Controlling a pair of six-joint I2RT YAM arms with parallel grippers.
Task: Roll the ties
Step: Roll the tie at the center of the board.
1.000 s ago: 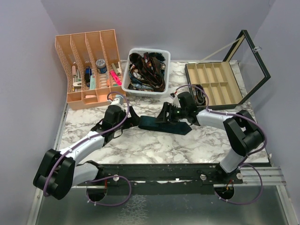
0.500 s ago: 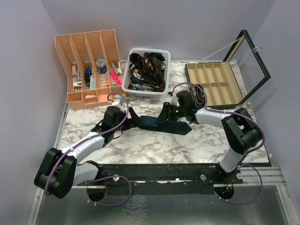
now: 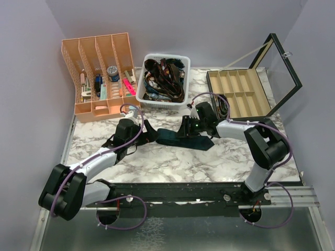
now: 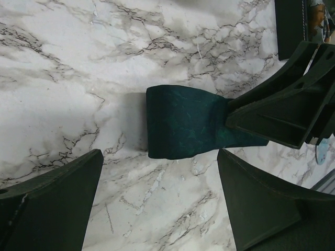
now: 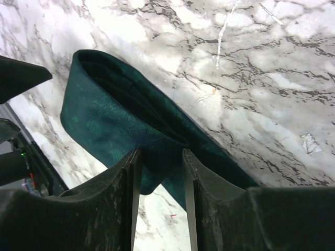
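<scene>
Right wrist view: right tool (image 5: 160, 154) pinches the folded tie (image 5: 104, 120), lying toward upper left; left tool (image 4: 159, 157) gapes wide.

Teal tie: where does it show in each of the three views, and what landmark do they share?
Top external: teal tie lies mid-table, in front of the white basket.
Left wrist: centre of frame, folded end toward the left.
Right wrist: left of centre, pinched by the right gripper.
Shared landmark: the right gripper on the tie, in all three views.
</scene>
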